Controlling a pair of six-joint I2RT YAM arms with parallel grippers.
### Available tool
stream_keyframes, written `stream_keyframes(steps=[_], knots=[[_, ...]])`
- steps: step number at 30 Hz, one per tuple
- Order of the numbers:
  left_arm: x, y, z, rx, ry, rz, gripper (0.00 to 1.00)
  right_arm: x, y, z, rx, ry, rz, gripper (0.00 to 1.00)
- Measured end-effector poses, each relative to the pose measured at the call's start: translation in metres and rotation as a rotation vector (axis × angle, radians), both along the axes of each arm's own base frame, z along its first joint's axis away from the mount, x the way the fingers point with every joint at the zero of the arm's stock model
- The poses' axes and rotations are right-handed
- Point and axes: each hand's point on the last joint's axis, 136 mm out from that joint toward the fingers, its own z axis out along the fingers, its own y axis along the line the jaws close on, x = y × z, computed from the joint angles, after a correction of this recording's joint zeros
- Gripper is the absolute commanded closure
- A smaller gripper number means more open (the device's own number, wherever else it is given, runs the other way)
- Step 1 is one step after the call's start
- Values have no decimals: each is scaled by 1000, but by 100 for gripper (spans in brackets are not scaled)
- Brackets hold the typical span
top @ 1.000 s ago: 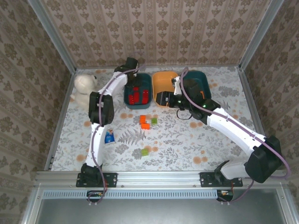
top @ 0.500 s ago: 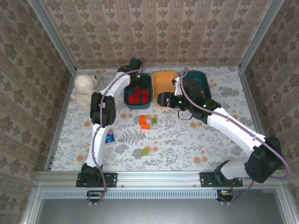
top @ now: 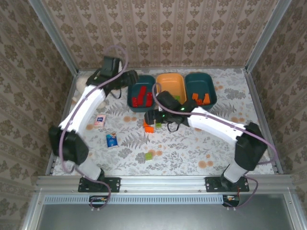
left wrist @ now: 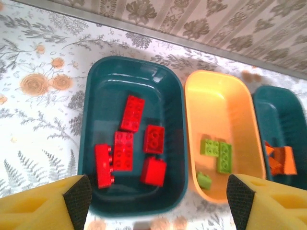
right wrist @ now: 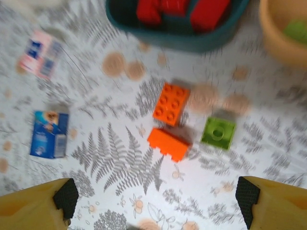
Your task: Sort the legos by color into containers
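- Right end effector (right wrist: 156,200): fingers spread wide, nothing between them, hovering over the worktop (top: 216,143).
- Loose orange legos (right wrist: 171,104): two, just beside each other, ahead of the right end effector and roughly centred between its fingers. A light green lego (right wrist: 218,132) lies just to their right.
- Second green lego (top: 149,156): alone, nearer the arm bases.
- Left end effector (left wrist: 158,194): fingers wide apart, empty, above the near rim of the left teal tub (left wrist: 91,120).
- Left teal tub: five red legos (left wrist: 132,112).
- Orange tub (left wrist: 240,100): green legos (left wrist: 218,152).
- Right teal tub (left wrist: 268,103): orange bricks (left wrist: 280,160).
- Change over the last half second:
  - The right end effector was over the orange tub. It has come off the tubs to the loose bricks.
  - The left arm has swung out leftward.
- Also present: blue-and-white carton (right wrist: 48,134) and pink carton (right wrist: 41,57), well left of the loose bricks.
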Motion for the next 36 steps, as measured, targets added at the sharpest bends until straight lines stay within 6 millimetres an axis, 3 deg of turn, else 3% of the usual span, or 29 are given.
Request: stream_keyframes(steps=[3, 8, 11, 14, 18, 26, 36], knots=[[-52, 23, -11, -36, 10, 23, 20, -9, 9, -27, -63, 81, -17, 6], [-142, 53, -35, -103, 30, 54, 19, -8, 25, -50, -107, 150, -82, 5], [-180, 65, -29, -159, -13, 63, 19, -8, 32, -63, -120, 181, -117, 6], [-206, 73, -21, -203, -50, 72, 19, -5, 38, -77, -138, 202, -155, 7], [-223, 78, -23, -218, -41, 80, 19, -1, 37, -94, -177, 225, -205, 11], [-230, 78, -32, -210, 7, 75, 20, 1, 32, -118, -240, 255, -256, 22], [-231, 77, -36, -206, 32, 71, 21, 10, 41, -122, -242, 248, -263, 34]])
